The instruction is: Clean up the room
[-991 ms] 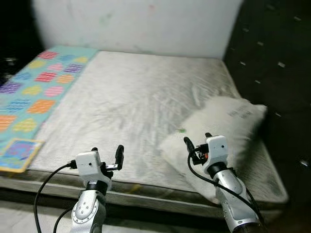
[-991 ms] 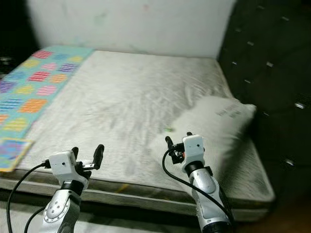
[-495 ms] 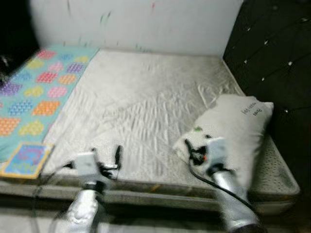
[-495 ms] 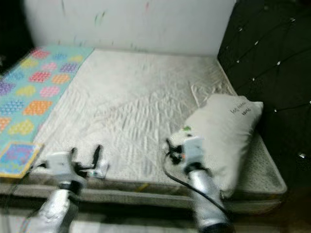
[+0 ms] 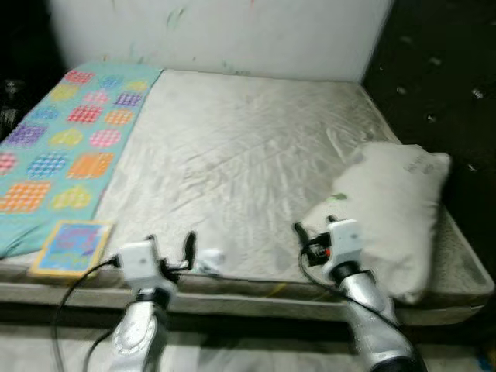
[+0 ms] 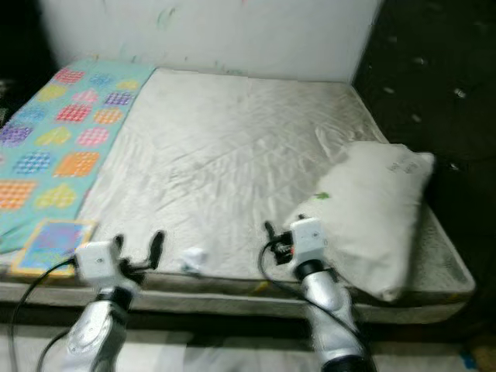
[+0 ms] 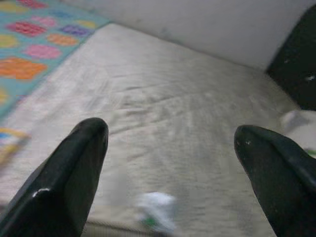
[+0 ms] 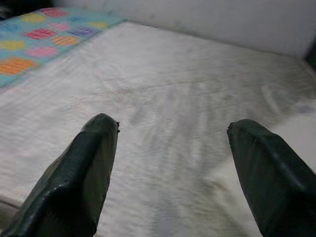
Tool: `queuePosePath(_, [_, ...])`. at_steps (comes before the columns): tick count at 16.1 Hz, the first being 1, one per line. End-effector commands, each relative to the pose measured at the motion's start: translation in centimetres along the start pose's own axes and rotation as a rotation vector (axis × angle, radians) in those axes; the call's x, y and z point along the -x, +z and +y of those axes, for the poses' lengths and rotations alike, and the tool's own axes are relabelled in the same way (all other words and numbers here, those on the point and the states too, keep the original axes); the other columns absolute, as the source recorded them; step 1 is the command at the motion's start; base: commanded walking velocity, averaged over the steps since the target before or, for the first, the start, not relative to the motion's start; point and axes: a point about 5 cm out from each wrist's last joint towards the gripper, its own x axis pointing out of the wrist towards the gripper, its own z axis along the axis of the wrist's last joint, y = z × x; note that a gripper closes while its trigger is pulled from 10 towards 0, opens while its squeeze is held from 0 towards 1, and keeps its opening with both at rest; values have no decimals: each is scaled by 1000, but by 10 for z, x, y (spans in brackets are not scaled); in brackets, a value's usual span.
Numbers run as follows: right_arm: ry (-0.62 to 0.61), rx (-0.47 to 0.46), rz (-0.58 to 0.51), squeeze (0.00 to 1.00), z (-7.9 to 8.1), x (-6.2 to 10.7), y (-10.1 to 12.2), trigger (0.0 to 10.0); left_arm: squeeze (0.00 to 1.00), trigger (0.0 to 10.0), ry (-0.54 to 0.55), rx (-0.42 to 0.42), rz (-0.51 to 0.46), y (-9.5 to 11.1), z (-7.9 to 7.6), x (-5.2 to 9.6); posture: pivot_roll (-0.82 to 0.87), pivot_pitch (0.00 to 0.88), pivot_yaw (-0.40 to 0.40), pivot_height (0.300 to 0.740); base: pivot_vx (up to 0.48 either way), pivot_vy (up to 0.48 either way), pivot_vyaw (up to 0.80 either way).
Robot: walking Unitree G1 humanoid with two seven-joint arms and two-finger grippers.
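Observation:
A wide bed with a wrinkled pale sheet (image 5: 240, 163) lies before me. On its right side rests a white pillow (image 5: 391, 205) with a small green scrap (image 5: 339, 197) on its near end. A small white crumpled thing (image 5: 211, 258) sits by the front edge, and it is blurred in the left wrist view (image 7: 157, 211). My left gripper (image 5: 171, 244) hovers open over the front edge, just left of that crumpled thing. My right gripper (image 5: 314, 229) is open above the front edge beside the pillow's near end. Both hold nothing.
A turquoise blanket with coloured patches (image 5: 66, 143) covers the bed's left side. A colourful flat book (image 5: 71, 246) lies on its near corner. A dark tufted headboard (image 5: 442, 85) rises on the right, and a white wall (image 5: 225, 35) stands behind the bed.
The whole view has shifted and blurred, so the camera moved; the white crumpled thing now shows. Both grippers stay open in the same pose.

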Motion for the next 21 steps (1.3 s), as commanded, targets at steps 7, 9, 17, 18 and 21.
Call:
queuePosePath(7, [-7,6,0,0,-4,2,1,10000,0,10000,-73,19,-26,4,-9,1,98,45,-36,740,0,206,0])
queuePosePath(9, [-6,0,0,0,-5,2,0,10000,0,10000,-83,24,-28,4,-11,2,98,45,-36,740,0,0,0])
queuePosePath(17, [-3,1,-2,0,-5,2,1,10000,0,10000,-106,34,-34,5,-12,3,98,47,-38,740,176,0,0])
queuePosePath(18, [-3,2,-2,0,-5,2,1,10000,0,10000,-107,34,-33,5,-13,3,99,47,-40,740,300,0,0])
queuePosePath(21, [-4,5,-2,0,-6,2,1,10000,0,10000,-108,33,-33,5,-13,3,99,47,-40,740,300,0,0])
